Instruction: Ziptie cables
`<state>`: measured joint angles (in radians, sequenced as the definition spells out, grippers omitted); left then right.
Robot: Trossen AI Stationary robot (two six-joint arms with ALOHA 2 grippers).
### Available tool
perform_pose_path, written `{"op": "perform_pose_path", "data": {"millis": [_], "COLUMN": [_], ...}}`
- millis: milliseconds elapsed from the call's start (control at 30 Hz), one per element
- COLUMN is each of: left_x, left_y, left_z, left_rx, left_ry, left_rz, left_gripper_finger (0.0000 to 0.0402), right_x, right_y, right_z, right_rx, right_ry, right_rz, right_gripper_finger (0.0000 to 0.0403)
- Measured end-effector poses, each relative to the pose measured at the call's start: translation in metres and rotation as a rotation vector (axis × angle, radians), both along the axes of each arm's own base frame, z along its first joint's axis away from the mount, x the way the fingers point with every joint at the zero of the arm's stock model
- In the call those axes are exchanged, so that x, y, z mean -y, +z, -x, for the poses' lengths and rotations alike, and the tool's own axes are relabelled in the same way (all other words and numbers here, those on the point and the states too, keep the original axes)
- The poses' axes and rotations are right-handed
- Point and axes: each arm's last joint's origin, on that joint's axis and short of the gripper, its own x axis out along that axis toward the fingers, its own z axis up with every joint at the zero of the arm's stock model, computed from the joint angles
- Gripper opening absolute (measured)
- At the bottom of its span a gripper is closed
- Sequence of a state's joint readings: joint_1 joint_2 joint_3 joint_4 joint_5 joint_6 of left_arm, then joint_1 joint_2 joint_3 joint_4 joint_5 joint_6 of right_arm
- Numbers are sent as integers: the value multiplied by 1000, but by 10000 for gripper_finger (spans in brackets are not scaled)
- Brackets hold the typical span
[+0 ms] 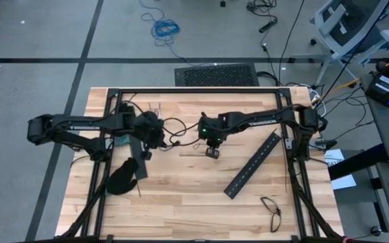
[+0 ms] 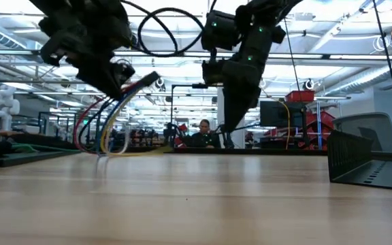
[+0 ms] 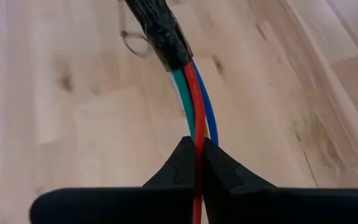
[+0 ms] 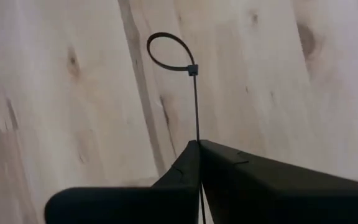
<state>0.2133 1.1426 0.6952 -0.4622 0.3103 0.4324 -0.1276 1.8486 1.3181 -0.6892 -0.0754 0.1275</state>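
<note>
The cables (image 3: 194, 93) are red, blue, green and white wires, bound at one end by black tape (image 3: 160, 28). My left gripper (image 3: 199, 142) is shut on them at the table's left middle (image 1: 150, 133). In the low view the wires (image 2: 104, 129) droop in arcs below it. My right gripper (image 4: 199, 144), near the table's middle (image 1: 213, 151), is shut on a thin black ziptie (image 4: 196, 106). The ziptie's far end is closed into a small loop (image 4: 166, 53). My left gripper pinches the bundle a little behind its taped end, and the red wire (image 3: 197, 134) shows between the fingertips. The other wires pass out of sight behind the tips. The fingers slant down, along the wires. The taped end (image 2: 148, 78) sticks out clear of the table. My right gripper pinches the ziptie's straight tail (image 4: 197, 135) between its two fingertips, from above, pointing steeply down. The strip runs on beyond the fingers to its head (image 4: 192, 70) and loop. Whether the loop touches the wood cannot be told.
A long black slotted bar (image 1: 252, 165) lies slantwise right of the middle. A second bar (image 1: 135, 160) and a black glove (image 1: 121, 177) lie near my left gripper. A dark looped strip (image 1: 272, 210) lies at the near right. A person (image 2: 204, 133) sits beyond the table.
</note>
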Motion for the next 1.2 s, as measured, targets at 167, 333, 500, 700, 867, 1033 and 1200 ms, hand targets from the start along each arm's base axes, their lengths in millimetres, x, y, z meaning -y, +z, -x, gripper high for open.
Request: {"op": "perform_pose_path", "data": {"millis": [167,333,500,700,867,1033,1200], "left_x": [9,13,10,8,10,9,8], "left_y": [-17,-27,-21,-16,-14,-8,3], "left_z": [-12,-23,-33,-31,-27,-25,-24], "left_rx": [-63,-93,11,26,11,44,123], "left_ry": [-58,3,86,165,198,213,253], "left_rz": [9,63,38,10,-11,-29,-70], "left_gripper_finger": [11,5,4,4,4,4,4], "right_x": [2,4,2,-2,-2,1,4], "right_y": [29,67,85,85,86,87,89], "right_z": [-4,-12,-15,-15,-16,-16,-17], "right_rx": [-25,85,171,175,182,199,214], "right_ry": [124,161,139,138,137,127,107], "right_rz": [98,131,86,72,49,47,61], "right_gripper_finger": [0,0,0,0,0,0,0]}}
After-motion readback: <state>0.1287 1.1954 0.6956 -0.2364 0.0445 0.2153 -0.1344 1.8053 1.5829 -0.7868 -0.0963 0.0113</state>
